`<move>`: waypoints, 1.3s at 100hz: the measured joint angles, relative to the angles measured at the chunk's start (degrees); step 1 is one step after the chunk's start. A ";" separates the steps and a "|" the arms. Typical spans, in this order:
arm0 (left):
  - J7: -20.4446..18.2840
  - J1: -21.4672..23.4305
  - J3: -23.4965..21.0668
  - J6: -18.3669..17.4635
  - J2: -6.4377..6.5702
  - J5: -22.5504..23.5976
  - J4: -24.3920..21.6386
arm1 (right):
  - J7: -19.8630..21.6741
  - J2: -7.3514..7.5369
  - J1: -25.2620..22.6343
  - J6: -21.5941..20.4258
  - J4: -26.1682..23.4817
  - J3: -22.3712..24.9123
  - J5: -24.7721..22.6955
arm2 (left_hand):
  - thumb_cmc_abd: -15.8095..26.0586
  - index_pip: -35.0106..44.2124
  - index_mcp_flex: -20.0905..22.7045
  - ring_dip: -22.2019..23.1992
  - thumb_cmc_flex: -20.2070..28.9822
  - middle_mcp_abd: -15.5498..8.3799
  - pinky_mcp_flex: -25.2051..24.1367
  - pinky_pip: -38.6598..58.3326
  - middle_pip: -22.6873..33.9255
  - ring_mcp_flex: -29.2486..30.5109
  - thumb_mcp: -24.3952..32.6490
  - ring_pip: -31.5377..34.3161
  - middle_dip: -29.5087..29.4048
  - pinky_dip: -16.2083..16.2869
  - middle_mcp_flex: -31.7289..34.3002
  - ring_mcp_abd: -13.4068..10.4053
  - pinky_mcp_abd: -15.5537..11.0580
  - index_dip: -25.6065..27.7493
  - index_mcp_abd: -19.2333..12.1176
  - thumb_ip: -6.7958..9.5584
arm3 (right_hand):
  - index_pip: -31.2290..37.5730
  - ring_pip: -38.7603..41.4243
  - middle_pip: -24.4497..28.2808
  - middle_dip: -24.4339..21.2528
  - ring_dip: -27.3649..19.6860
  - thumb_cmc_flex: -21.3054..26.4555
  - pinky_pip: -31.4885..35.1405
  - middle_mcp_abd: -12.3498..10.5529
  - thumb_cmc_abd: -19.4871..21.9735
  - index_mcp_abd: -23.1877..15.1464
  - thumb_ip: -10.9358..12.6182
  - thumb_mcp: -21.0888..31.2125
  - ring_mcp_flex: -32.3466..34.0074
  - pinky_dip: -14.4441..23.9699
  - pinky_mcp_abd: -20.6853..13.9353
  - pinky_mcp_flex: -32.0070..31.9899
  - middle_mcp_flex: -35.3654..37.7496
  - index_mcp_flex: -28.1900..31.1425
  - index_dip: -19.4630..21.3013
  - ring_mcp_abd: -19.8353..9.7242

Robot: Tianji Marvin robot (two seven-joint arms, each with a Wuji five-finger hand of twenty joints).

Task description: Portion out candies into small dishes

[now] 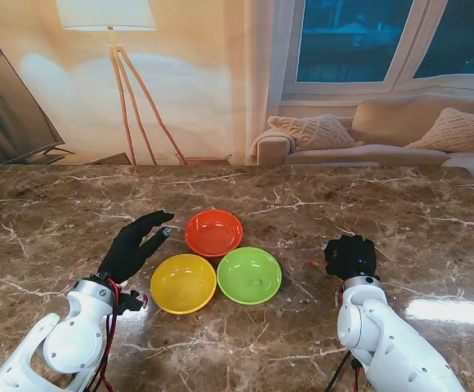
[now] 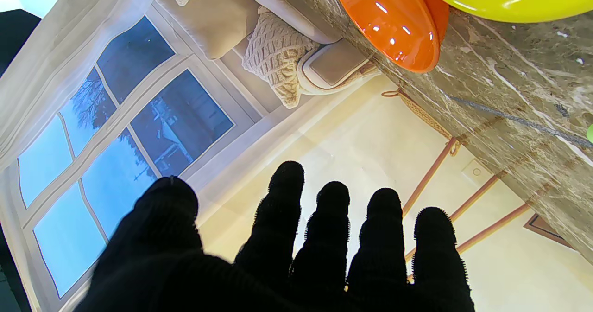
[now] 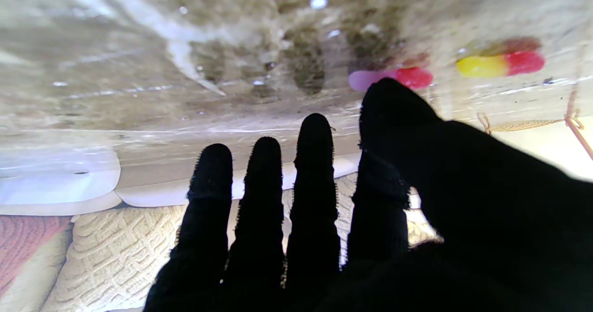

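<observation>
Three small dishes sit together mid-table: an orange dish (image 1: 213,232) farthest from me, a yellow dish (image 1: 183,282) and a green dish (image 1: 249,275) nearer. I see nothing inside them. My left hand (image 1: 136,244) hovers open beside the yellow and orange dishes, fingers stretched toward the orange dish (image 2: 394,22). My right hand (image 1: 351,256) is low over the table to the right of the green dish, fingers extended and holding nothing. In the right wrist view a pink-and-red candy (image 3: 391,77) lies by the thumb tip and a yellow-and-red candy (image 3: 500,64) a little beyond it.
The brown marble table (image 1: 73,212) stretches wide on both sides. A faint red speck (image 1: 311,265) lies just left of my right hand. Behind the far edge are a floor lamp, a sofa with cushions and a window.
</observation>
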 measured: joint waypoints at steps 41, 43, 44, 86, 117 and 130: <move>0.15 0.01 0.01 -0.01 0.00 0.06 0.00 | -1.45 0.04 -0.38 -0.48 0.26 -0.28 0.64 | 0.00 0.00 0.00 0.00 0.00 0.01 0.00 0.00 -0.05 0.00 0.00 0.00 0.00 0.00 0.00 0.00 0.00 0.00 0.00 0.00 | 4.84 -0.11 -1.99 -3.55 0.00 0.19 0.00 0.00 -3.78 3.63 0.17 -0.67 0.02 0.00 0.54 0.00 0.27 -2.10 -14.93 0.00; 0.15 0.01 0.01 -0.01 0.00 0.05 0.00 | -1.67 0.01 -0.39 -0.44 0.33 -0.36 0.88 | 0.00 0.00 0.00 0.00 0.00 0.01 0.00 0.00 -0.06 0.00 0.00 0.00 0.00 0.00 0.00 0.00 0.00 0.00 0.00 0.00 | 5.05 -0.16 -1.99 -3.56 0.00 0.57 0.00 0.00 -4.17 3.64 0.17 -0.67 0.02 0.00 0.56 0.00 0.27 -2.11 -15.09 0.00; 0.15 0.01 0.01 -0.01 0.00 0.04 0.00 | -1.76 -0.01 -0.40 -0.42 0.36 -0.40 0.99 | 0.00 0.00 0.00 0.00 0.00 0.01 0.00 0.00 -0.07 0.00 0.00 0.00 0.00 0.00 0.00 0.00 0.00 0.00 0.00 0.00 | 5.25 -0.22 -2.02 -3.56 0.00 1.04 0.00 0.00 -4.40 3.64 0.17 -0.67 0.02 0.00 0.58 0.00 0.27 -2.19 -15.13 0.00; 0.26 0.27 -0.19 -0.02 0.00 0.22 -0.25 | -1.92 -0.34 -0.03 0.23 0.41 -1.52 3.78 | 0.00 0.00 0.00 0.00 0.00 0.01 0.00 0.00 -0.22 0.00 0.00 0.00 0.00 0.00 0.00 0.00 0.00 0.00 0.00 0.00 | 9.86 -0.51 -2.07 -3.59 0.00 3.93 0.00 -0.01 -5.14 3.64 0.39 3.71 0.63 0.00 0.66 0.00 0.24 -3.98 -15.09 0.00; 0.31 0.37 -0.23 -0.02 0.00 0.25 -0.33 | -1.31 -0.38 -0.10 0.25 0.34 -1.04 3.81 | 0.00 0.00 0.00 0.00 0.01 0.01 0.00 0.00 -0.23 0.00 0.00 0.00 0.00 0.00 0.00 0.00 0.00 0.00 0.00 0.00 | 10.05 -0.52 -1.60 -3.60 0.05 1.99 0.00 -1.77 -4.22 1.98 0.40 2.72 0.63 0.00 0.66 -0.07 0.09 -3.98 -15.79 0.00; 0.31 0.37 -0.20 -0.03 0.00 0.25 -0.33 | -1.28 -0.30 -0.12 0.22 0.42 -0.99 3.57 | 0.00 0.00 0.00 0.00 0.01 0.01 0.00 0.00 -0.24 0.00 0.00 -0.01 0.00 0.00 0.00 0.00 0.01 0.00 0.00 0.00 | 10.10 -0.52 -2.19 -3.59 0.55 1.18 0.00 -2.65 -3.83 0.77 0.42 2.35 0.63 0.00 0.66 -0.07 0.41 -3.98 -16.60 0.00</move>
